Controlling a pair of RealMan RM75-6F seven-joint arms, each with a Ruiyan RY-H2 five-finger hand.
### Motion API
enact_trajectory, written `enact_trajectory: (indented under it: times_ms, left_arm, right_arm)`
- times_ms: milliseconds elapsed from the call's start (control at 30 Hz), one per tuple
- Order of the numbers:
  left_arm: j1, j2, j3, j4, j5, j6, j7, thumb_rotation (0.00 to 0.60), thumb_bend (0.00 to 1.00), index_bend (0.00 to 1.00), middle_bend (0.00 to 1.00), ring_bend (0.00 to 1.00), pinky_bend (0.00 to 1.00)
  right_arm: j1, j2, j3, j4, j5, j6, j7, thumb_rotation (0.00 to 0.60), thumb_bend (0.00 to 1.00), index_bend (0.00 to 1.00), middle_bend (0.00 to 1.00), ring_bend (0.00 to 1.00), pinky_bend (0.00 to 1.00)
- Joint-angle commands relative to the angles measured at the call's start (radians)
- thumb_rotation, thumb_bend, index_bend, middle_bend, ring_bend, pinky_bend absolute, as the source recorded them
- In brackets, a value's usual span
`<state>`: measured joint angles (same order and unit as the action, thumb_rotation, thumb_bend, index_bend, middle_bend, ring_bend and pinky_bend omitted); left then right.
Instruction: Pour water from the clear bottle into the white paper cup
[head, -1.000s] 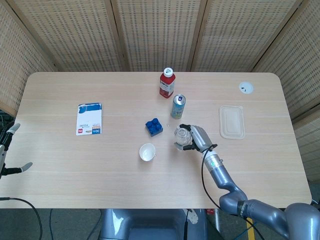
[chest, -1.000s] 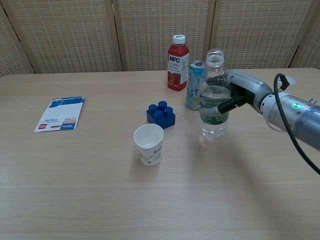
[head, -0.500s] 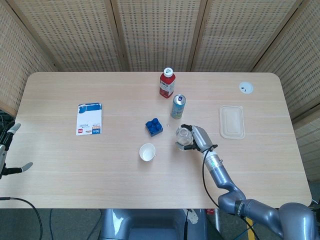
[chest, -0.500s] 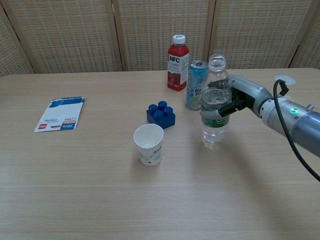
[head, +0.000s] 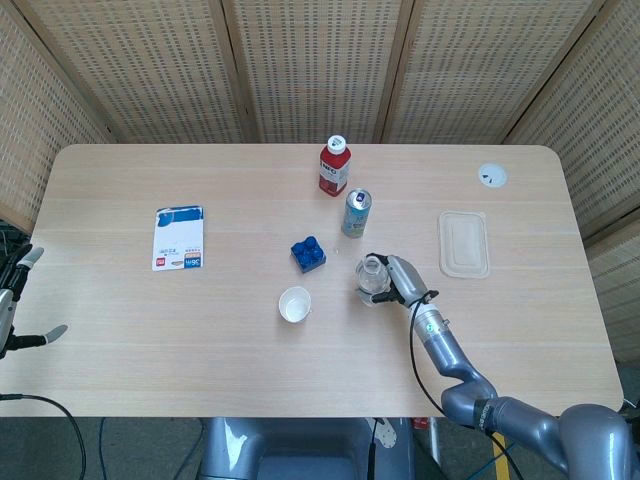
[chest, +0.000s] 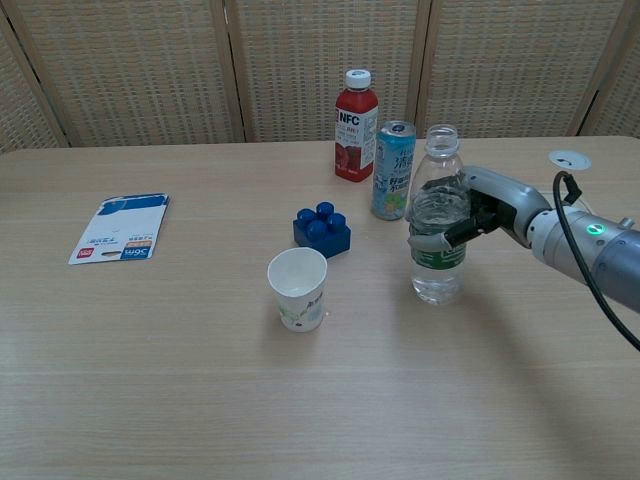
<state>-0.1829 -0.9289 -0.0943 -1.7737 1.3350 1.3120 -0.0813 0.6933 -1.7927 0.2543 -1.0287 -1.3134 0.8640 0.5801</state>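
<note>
One pale wood worktop (chest: 150, 400), woven screens (chest: 140, 70) behind. My right hand (chest: 478, 205) grips the clear bottle (chest: 436, 225), upright and uncapped, right of the white paper cup (chest: 298, 288). My left hand (head: 12, 310) hangs spread above the worktop's left edge.

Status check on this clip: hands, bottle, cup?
Right hand grips uncapped clear plastic bottle, upright. Left hand open, above the table's left edge. White paper cup upright, path unobstructed.
</note>
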Motion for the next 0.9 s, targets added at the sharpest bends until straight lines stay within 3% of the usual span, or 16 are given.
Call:
enact_trajectory:
  times_ms: [33,133,233,400,533,667,900]
  left_arm:
    - [0.000,-0.001,0.000,0.000,-0.001,0.000,0.001,0.600,0.07,0.00,0.00,0.00,0.00]
    - [0.000,-0.001,0.000,0.000,0.000,0.001,0.000,0.600,0.07,0.00,0.00,0.00,0.00]
    - [0.000,-0.001,0.000,0.001,0.000,0.002,-0.002,0.600,0.07,0.00,0.00,0.00,0.00]
    - [0.000,-0.002,0.001,0.001,0.003,0.001,-0.001,0.600,0.07,0.00,0.00,0.00,0.00]
    - [0.000,-0.003,0.003,0.001,0.006,0.002,0.001,0.600,0.07,0.00,0.00,0.00,0.00]
    - [-0.001,-0.005,0.004,0.002,0.007,0.001,0.002,0.600,0.07,0.00,0.00,0.00,0.00]
    - [0.004,-0.002,0.010,0.001,0.026,0.009,-0.006,0.600,0.07,0.00,0.00,0.00,0.00]
  right_arm:
    - [-0.002,0.004,-0.009,0.007,-0.020,0.007,0.039,0.600,0.24,0.31,0.30,0.35,0.37]
    - [-0.003,0.007,-0.014,0.014,-0.038,0.019,0.077,0.600,0.12,0.19,0.20,0.26,0.32]
    - [-0.003,0.012,-0.019,0.014,-0.048,0.023,0.099,0.600,0.06,0.12,0.13,0.19,0.28]
    - [-0.001,0.029,-0.029,0.008,-0.065,0.022,0.127,0.600,0.01,0.09,0.07,0.11,0.24]
    - [-0.001,0.051,-0.039,-0.006,-0.073,0.016,0.133,0.600,0.00,0.02,0.00,0.01,0.14]
    - [0.002,0.107,-0.074,-0.034,-0.097,-0.010,0.093,0.600,0.00,0.00,0.00,0.00,0.01]
    - [-0.027,0.246,-0.131,-0.131,-0.123,-0.001,-0.053,0.600,0.00,0.00,0.00,0.00,0.00]
